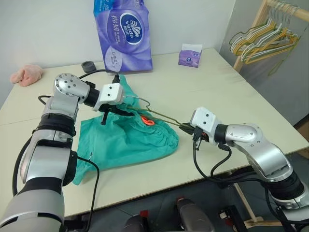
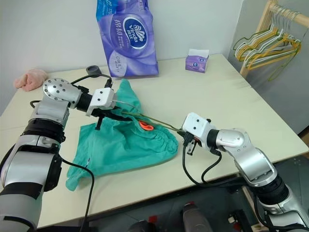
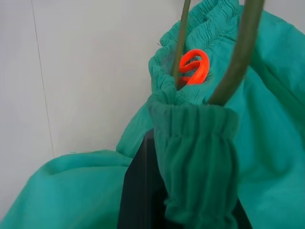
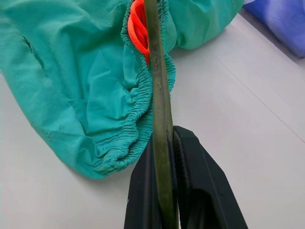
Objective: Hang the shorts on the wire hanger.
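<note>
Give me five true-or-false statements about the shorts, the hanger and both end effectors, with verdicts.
1. The right end effector is shut on the wire hanger. True.
2. The left end effector grips the waistband of the shorts. True.
3. The shorts are pink. False: they are teal-green.
4. The hanger wire runs into the waist opening beside the orange tag. True.
5. The shorts hang from the rack. False: they lie on the table.

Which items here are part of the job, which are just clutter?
In the job: shorts; wire hanger; left gripper, shut on the waistband; right gripper, shut on the hanger.
Clutter: tissue pack; tissue box; pink cloth; spare hangers.
</note>
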Available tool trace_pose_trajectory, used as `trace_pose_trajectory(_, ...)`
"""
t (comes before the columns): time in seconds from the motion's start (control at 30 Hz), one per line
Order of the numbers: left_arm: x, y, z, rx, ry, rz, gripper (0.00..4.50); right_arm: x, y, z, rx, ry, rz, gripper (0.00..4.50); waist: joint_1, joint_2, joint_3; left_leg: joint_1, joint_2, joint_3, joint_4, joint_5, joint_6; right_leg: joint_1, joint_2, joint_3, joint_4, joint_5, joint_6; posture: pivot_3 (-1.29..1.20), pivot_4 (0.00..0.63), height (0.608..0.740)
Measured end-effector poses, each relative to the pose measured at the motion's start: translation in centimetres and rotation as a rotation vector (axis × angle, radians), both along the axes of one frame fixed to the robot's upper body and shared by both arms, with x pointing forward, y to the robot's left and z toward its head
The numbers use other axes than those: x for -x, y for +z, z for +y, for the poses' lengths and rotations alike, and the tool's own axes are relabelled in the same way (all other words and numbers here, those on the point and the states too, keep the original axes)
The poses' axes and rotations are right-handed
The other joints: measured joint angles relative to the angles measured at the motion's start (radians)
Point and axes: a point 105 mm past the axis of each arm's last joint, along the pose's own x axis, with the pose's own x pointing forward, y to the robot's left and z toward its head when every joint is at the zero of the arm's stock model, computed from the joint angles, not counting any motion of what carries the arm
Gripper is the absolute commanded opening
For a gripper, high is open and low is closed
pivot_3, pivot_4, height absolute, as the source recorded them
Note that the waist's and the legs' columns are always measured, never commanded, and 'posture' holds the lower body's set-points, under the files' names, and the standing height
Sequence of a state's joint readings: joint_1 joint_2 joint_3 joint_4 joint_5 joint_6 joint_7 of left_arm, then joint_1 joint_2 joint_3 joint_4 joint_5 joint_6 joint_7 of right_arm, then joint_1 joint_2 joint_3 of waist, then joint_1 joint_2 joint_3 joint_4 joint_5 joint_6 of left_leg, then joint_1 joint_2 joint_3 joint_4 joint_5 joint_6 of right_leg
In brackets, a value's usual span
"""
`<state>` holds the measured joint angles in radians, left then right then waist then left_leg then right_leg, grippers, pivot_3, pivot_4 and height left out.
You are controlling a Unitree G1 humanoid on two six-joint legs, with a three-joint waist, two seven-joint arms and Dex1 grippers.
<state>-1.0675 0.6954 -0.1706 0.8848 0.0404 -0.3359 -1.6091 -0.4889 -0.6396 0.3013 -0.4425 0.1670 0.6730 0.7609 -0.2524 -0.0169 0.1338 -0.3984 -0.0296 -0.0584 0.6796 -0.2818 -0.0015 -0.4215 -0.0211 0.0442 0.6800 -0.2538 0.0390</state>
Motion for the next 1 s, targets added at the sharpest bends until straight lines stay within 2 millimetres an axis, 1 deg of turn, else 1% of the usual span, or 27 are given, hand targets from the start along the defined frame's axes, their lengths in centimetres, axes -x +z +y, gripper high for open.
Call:
trace_pose_trajectory(0.03,0.1,-0.1,0.0,-0.002,-0.002,0.000,0.03,0.1,0.0,0.0,0.011,0.014,-0.006,0.00,0.000,0.000,0.000,0.000,0.000,0.000,0.000,0.000,0.000,0.000,0.000,0.000,0.000,0.000,0.000,-0.29,0.096,0.740)
trace_pose_trajectory(0.1,0.1,-0.1,-0.1,-0.005,-0.007,-0.002,0.00,0.2,0.1,-0.1,0.033,0.038,-0.031,0.48,0.000,0.000,0.000,0.000,0.000,0.000,0.000,0.000,0.000,0.000,0.000,0.000,0.000,0.000,0.000,-0.29,0.096,0.740)
trace_pose_trajectory(0.13,0.1,-0.1,-0.1,-0.006,-0.009,-0.004,0.00,0.3,0.2,-0.2,0.048,0.060,-0.047,0.62,0.000,0.000,0.000,0.000,0.000,0.000,0.000,0.000,0.000,0.000,0.000,0.000,0.000,0.000,0.000,-0.29,0.096,0.740)
trace_pose_trajectory(0.23,0.2,-0.1,-0.3,-0.013,-0.018,-0.009,0.00,0.5,-0.2,-0.5,0.105,0.120,-0.071,1.55,0.000,0.000,0.000,0.000,0.000,0.000,0.000,0.000,0.000,0.000,0.000,0.000,0.000,0.000,0.000,-0.29,0.096,0.740)
trace_pose_trajectory(0.27,0.2,-0.2,-0.3,-0.019,-0.020,-0.006,0.00,0.4,-0.4,-1.0,0.145,0.136,-0.089,1.95,0.001,0.000,0.000,0.000,0.000,0.000,0.000,0.000,0.000,0.000,0.000,0.000,0.000,0.000,0.000,-0.29,0.096,0.740)
trace_pose_trajectory(0.3,0.2,-0.3,-0.3,-0.023,-0.021,-0.003,0.00,0.3,-0.6,-1.6,0.172,0.139,-0.095,2.20,0.001,0.000,0.000,0.000,-0.001,0.000,0.000,0.000,0.000,0.000,0.000,-0.001,0.000,0.000,0.000,-0.28,0.097,0.740)
trace_pose_trajectory(0.33,0.3,-0.4,-0.2,-0.026,-0.016,0.003,0.00,-0.1,-1.0,-2.8,0.228,0.129,-0.098,2.63,0.001,0.000,0.000,0.000,-0.001,0.001,0.000,0.000,0.000,0.000,-0.001,0.000,0.000,0.000,0.000,-0.28,0.097,0.740)
trace_pose_trajectory(0.4,0.4,-0.7,0.1,-0.028,-0.002,0.017,0.00,-0.8,-1.8,-5.0,0.293,0.091,-0.082,3.20,0.001,0.000,0.000,0.000,-0.001,0.001,0.000,0.000,0.000,0.000,-0.001,0.000,0.000,0.000,0.000,-0.28,0.097,0.740)
trace_pose_trajectory(0.47,0.5,-0.9,0.5,-0.030,0.011,0.030,0.00,-1.4,-2.7,-8.8,0.364,-0.003,-0.047,3.82,0.003,0.000,0.000,0.000,-0.001,0.001,0.000,0.000,0.000,0.000,-0.001,0.000,0.000,0.000,0.000,-0.27,0.099,0.740)
trace_pose_trajectory(0.53,0.7,-1.2,0.9,-0.032,0.030,0.049,0.00,-1.5,-2.9,-11.9,0.374,-0.102,-0.023,4.45,0.003,0.000,0.000,0.000,-0.001,0.001,0.000,0.000,0.000,0.000,-0.001,0.000,0.000,0.000,0.000,-0.28,0.102,0.740)
trace_pose_trajectory(0.57,0.8,-1.4,1.0,-0.029,0.038,0.059,0.00,-1.3,-2.8,-12.8,0.359,-0.133,-0.014,4.45,0.003,0.000,0.000,0.000,-0.001,0.001,0.000,0.000,0.000,0.001,-0.001,0.000,0.000,0.000,0.000,-0.28,0.104,0.740)
trace_pose_trajectory(0.6,0.9,-1.5,1.0,-0.019,0.043,0.070,0.00,-0.8,-2.9,-13.3,0.308,-0.161,0.002,4.45,0.003,-0.001,0.000,0.000,0.000,0.000,0.000,0.000,0.000,0.001,0.000,0.000,0.000,0.000,0.000,-0.28,0.105,0.740)
trace_pose_trajectory(0.67,0.9,-1.6,1.1,-0.002,0.057,0.084,0.00,-0.2,-3.1,-12.8,0.194,-0.193,0.026,4.45,0.001,-0.001,-0.001,0.001,0.001,0.000,0.000,0.000,0.000,0.001,0.000,0.001,0.001,0.000,0.000,-0.28,0.106,0.740)
trace_pose_trajectory(0.73,1.0,-1.3,1.0,0.033,0.072,0.093,0.00,0.3,-3.2,-10.6,-0.017,-0.242,0.055,4.45,-0.004,-0.001,-0.001,0.001,0.002,0.000,0.000,0.000,0.000,0.001,0.001,0.002,0.002,0.000,0.000,-0.28,0.108,0.740)
trace_pose_trajectory(0.8,1.0,-1.0,0.9,0.071,0.089,0.103,0.00,0.8,-3.2,-7.6,-0.226,-0.283,0.104,4.45,-0.007,0.000,-0.001,0.001,0.002,-0.002,0.000,0.000,0.000,0.001,0.001,0.002,0.002,0.000,0.000,-0.28,0.109,0.740)
trace_pose_trajectory(0.83,0.9,-0.8,0.8,0.100,0.107,0.109,0.00,1.0,-3.2,-5.6,-0.340,-0.313,0.132,4.45,-0.007,0.000,-0.001,0.000,0.002,-0.003,0.000,0.000,0.000,0.001,0.001,0.002,0.002,0.000,0.000,-0.28,0.109,0.740)
trace_pose_trajectory(1.0,0.9,-0.2,0.7,0.167,0.144,0.127,0.00,1.0,-4.1,-2.3,-0.481,-0.419,0.222,4.45,0.006,0.000,-0.002,0.000,-0.001,-0.002,0.001,0.000,0.000,0.001,-0.001,0.002,0.001,0.000,0.000,-0.27,0.109,0.740)
